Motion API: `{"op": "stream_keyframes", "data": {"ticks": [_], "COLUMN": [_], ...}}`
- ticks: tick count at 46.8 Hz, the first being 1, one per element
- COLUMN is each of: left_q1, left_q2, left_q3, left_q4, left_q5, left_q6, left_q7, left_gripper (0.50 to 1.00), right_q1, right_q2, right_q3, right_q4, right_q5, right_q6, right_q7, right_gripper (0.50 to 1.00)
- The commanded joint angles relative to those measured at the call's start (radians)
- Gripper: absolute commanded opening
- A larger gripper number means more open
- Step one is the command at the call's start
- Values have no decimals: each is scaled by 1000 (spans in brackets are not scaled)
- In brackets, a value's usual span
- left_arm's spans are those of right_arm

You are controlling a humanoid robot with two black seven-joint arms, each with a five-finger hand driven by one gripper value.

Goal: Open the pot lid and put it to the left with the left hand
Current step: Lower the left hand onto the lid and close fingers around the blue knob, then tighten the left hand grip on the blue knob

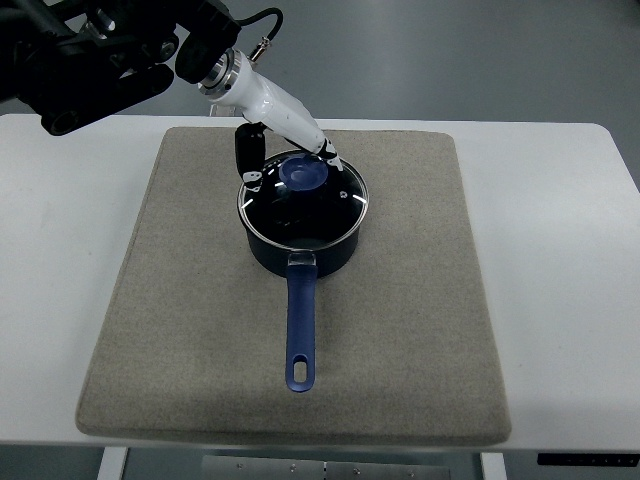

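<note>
Sitting on its dark pot (300, 245), glass lid (300, 198), blue knob (304, 175) pinched by left hand (285, 150).

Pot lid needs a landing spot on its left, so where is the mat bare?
The mat is bare between the pot and its left edge, also right of the pot. The handle takes the middle front. It is crowded behind the lid, around the left hand.

The mat (300, 340) looked like coarse, matt grey-beige cloth on a smooth white table (560, 250). The pot (300, 250) was dark and glossy, its lid (345, 200) clear glass in a shiny metal rim, knob (305, 173) and handle (301, 325) smooth blue plastic. The left hand (285, 135) showed glossy white and black plastic.
</note>
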Motion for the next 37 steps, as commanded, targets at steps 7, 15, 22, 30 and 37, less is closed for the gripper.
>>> {"op": "stream_keyframes", "data": {"ticks": [7, 15, 22, 30, 37], "left_q1": [-1, -1, -1, -1, -3], "left_q2": [-11, -18, -18, -18, -18], "left_q3": [20, 20, 19, 16, 16], "left_q4": [7, 9, 10, 15, 16], "left_q5": [1, -1, -12, -9, -3], "left_q6": [-10, -7, -2, 14, 25], "left_q7": [0, 0, 0, 0, 0], "left_gripper": [996, 996, 996, 996, 994], "right_q1": [1, 1, 1, -1, 1], "right_q2": [0, 0, 0, 0, 0], "right_q3": [0, 0, 0, 0, 0], "right_q4": [0, 1, 0, 0, 1], "right_q5": [0, 0, 0, 0, 0], "right_q6": [0, 0, 0, 0, 0], "right_q7": [0, 0, 0, 0, 0], "right_gripper": [917, 917, 917, 917, 917]}}
